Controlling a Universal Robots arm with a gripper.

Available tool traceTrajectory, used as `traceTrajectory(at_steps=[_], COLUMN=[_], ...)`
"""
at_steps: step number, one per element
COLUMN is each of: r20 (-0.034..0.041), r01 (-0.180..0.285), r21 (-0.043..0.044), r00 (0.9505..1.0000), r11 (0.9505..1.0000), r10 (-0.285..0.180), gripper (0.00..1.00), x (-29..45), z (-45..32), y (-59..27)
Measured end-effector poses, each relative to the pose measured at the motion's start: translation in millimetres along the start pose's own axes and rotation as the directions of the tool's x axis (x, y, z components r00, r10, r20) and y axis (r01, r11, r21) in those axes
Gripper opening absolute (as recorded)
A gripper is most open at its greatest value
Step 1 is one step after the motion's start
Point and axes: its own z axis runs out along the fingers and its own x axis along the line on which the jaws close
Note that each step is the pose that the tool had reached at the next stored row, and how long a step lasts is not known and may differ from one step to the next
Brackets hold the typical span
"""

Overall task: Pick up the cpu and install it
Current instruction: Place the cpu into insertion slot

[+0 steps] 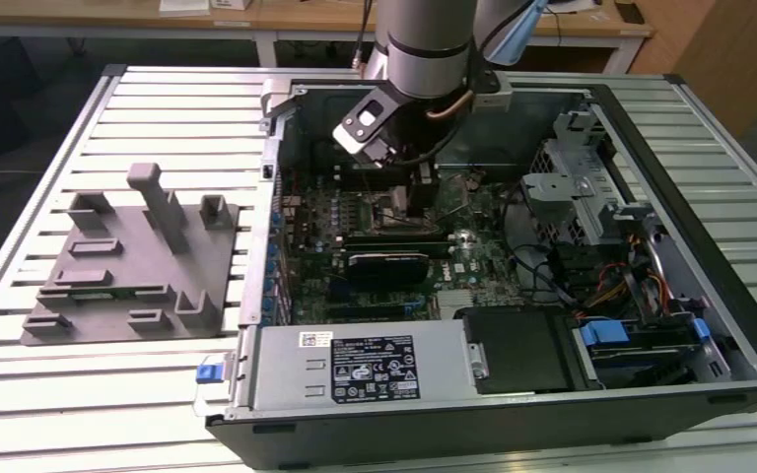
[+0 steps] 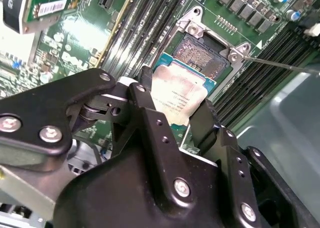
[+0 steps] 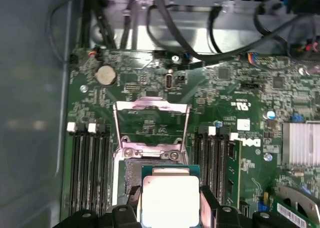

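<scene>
My gripper [image 2: 175, 107] is shut on the cpu [image 2: 176, 94], a thin square chip with a pale silver top, one black finger [image 2: 145, 101] on each side. It hangs just above the motherboard's open socket [image 2: 202, 51], overlapping the socket's near edge. In the first wrist view the cpu [image 3: 170, 198] sits between the fingers of the gripper [image 3: 170, 212], in front of the raised metal socket frame [image 3: 151, 123]. The socket's thin wire lever [image 2: 280, 63] stands swung out. In the exterior view the gripper [image 1: 402, 192] reaches down inside the computer case [image 1: 694, 108].
A grey fixture [image 1: 129, 266] lies on the slatted table at the exterior view's left. Inside the case are memory slots [image 3: 87, 163], a black module [image 1: 385, 263], the power supply [image 1: 339, 370], a drive cage [image 1: 589, 197] and loose cables [image 3: 190, 23].
</scene>
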Motion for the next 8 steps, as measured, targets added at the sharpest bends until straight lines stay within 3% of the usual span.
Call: traceTrajectory(at_steps=[4,8], r20=[0.0114,0.0110], r01=[-0.010,0.003], r21=[0.0012,0.0013], r00=[0.9999,0.9999], r11=[1.0000,1.0000], r10=[0.010,-0.003], gripper=[0.54,0.54], x=[0.1,0.1], z=[1.2,2.6], y=[0.3,0.2])
